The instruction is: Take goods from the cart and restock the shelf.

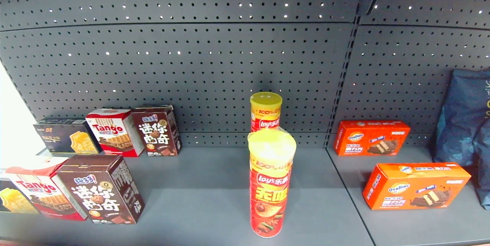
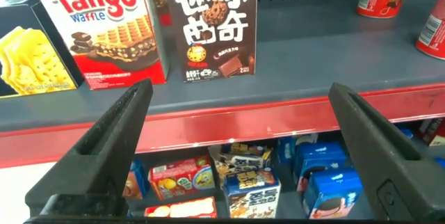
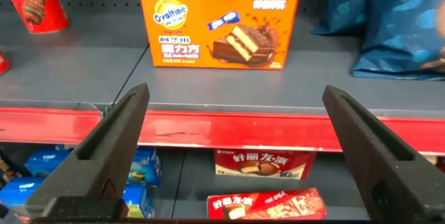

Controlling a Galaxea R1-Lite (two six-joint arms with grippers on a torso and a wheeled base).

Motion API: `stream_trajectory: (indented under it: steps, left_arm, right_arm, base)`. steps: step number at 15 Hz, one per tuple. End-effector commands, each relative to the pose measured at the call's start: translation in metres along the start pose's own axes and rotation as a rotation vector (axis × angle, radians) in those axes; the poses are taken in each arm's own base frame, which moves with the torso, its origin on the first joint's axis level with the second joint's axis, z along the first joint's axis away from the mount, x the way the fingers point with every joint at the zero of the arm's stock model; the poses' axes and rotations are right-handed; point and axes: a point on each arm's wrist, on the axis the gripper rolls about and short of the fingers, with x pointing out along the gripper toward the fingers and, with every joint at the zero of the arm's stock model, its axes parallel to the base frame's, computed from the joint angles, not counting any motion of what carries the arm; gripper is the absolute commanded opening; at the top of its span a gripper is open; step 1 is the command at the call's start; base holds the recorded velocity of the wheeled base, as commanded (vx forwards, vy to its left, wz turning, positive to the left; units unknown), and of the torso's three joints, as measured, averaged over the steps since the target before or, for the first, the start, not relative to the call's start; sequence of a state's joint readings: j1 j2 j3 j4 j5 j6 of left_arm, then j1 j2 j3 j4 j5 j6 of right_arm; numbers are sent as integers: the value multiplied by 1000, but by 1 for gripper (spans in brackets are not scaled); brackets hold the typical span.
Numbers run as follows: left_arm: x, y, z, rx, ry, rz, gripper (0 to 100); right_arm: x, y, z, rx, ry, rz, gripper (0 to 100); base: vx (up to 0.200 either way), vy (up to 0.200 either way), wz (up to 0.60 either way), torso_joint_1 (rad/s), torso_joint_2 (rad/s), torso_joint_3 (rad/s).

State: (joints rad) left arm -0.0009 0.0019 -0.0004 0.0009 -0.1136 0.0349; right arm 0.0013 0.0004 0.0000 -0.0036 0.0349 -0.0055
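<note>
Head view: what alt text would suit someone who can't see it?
On a grey shelf with a pegboard back, a front can of chips stands upright mid-shelf, a rear can behind it. Snack boxes stand in two rows at the left; orange boxes and blue bags sit at the right.

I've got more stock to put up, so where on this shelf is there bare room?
Widest: between the brown cookie boxes and the chip cans. Narrower: between the cans and the orange boxes. Both ends are crowded, boxes left, blue bags right.
</note>
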Motion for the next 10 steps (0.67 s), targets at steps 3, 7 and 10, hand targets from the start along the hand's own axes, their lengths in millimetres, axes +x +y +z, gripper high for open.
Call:
stream_trajectory:
  steps: [3,7,10]
  left_arm:
    - [0,0,0,0,-1,-1,100]
    - [0,0,0,-1,-1,-1,100]
    - [0,0,0,-1,-1,-1,100]
  right_arm:
    - [0,0,0,-1,-1,1,100]
    - [0,0,0,-1,-1,1,100]
    - [0,0,0,-1,-1,1,100]
  base:
    - [0,0,0,0,0,0]
    - [0,0,0,0,0,0]
    - [0,0,0,0,0,0]
